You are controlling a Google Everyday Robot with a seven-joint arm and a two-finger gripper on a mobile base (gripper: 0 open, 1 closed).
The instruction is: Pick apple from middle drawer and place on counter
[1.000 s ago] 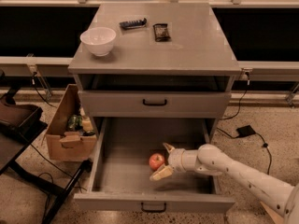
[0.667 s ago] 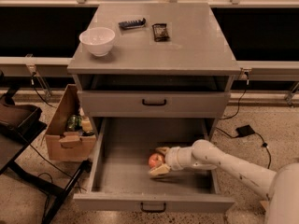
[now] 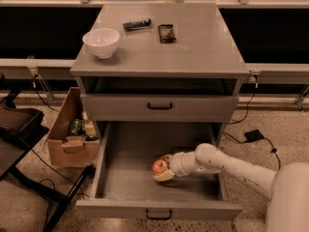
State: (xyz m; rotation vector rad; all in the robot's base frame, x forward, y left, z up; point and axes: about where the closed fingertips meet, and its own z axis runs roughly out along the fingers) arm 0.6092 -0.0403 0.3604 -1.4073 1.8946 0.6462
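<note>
I have the claw [image 3: 163, 168] down inside the open middle drawer [image 3: 128, 146], near the middle of its floor and a little toward the front. Its two pale fingers [image 3: 164, 177] sit on the far and near sides of the apple [image 3: 159, 166], closed against it. The apple rests low on the drawer floor, not lifted. The white arm [image 3: 227, 164] reaches in from the right, crossing over the drawer's right wall.

Above the opening, the shallower drawer [image 3: 159, 106] is shut, and its front overhangs the back of the middle drawer. On the desk [image 3: 203, 42] I see a white bowl [image 3: 101, 41] at the left, a dark bar-shaped object [image 3: 137, 24] behind it, and a small dark packet [image 3: 167, 33] just beside that. A cardboard box [image 3: 65, 146] with bottles inside stands on the floor, touching the drawer's left wall. A black adapter [image 3: 253, 136] with its cable lies on the floor to the right.

Compared with a second ago, the claw has slid left, and the fingers have now closed on the apple instead of standing open around it. The apple itself has barely shifted.
</note>
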